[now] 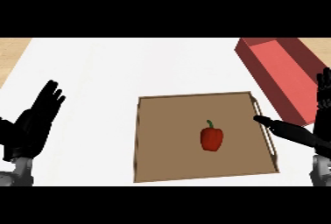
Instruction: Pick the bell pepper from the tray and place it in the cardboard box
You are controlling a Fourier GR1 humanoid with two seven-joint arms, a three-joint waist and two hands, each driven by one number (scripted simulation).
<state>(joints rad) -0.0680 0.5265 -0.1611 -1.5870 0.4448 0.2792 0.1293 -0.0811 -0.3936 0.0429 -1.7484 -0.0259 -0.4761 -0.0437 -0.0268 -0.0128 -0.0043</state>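
Though box nearby, pepper in tray.

Flat white counter top fills most of the view, evenly lit, without hard shadows. Pale wood-grain surface shows beyond its far-left corner. Matching tan strip at far right.

It looked like a kitchen: a broad white worktop, pale wood-grain flooring showing past its far corners, a brown tray and a red box on it.
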